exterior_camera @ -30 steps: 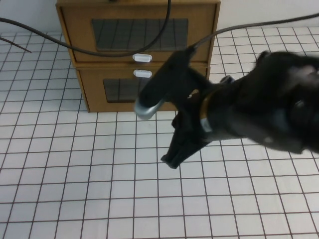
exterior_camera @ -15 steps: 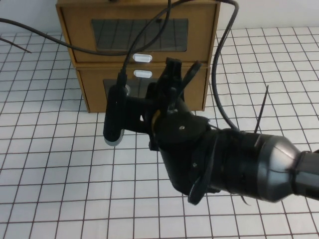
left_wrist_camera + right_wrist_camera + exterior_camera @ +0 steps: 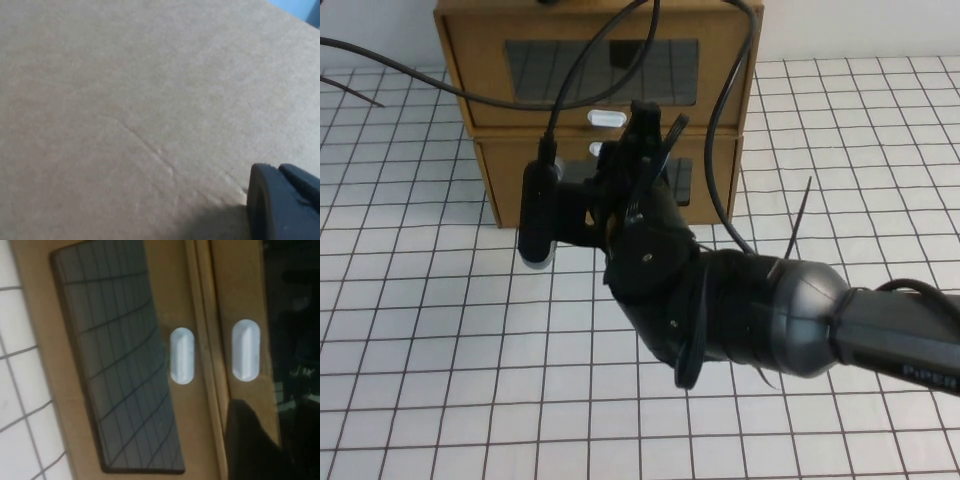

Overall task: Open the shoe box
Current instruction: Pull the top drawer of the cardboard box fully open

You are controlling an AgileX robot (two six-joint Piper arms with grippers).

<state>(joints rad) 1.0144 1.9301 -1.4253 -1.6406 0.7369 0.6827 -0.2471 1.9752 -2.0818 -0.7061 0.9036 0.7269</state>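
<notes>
Two brown cardboard shoe boxes are stacked at the back of the table, the upper box (image 3: 470,60) on the lower box (image 3: 505,190). Each front has a dark window and a white oval handle. The upper handle (image 3: 607,117) shows beside my right gripper (image 3: 658,118), which points at the box fronts with its fingers slightly apart and nothing between them. In the right wrist view both handles (image 3: 182,355) (image 3: 245,350) appear just ahead of my right gripper (image 3: 272,430). My left gripper (image 3: 285,205) sits right against plain brown cardboard (image 3: 125,100).
The white gridded table surface (image 3: 440,350) spreads in front of and beside the boxes. Black cables (image 3: 420,85) hang across the upper box front. My right arm's thick body (image 3: 740,310) covers the middle of the table.
My right arm has swung in from the right and turned toward the boxes. Its gripper has moved up to the handles, and its fingers have parted.
</notes>
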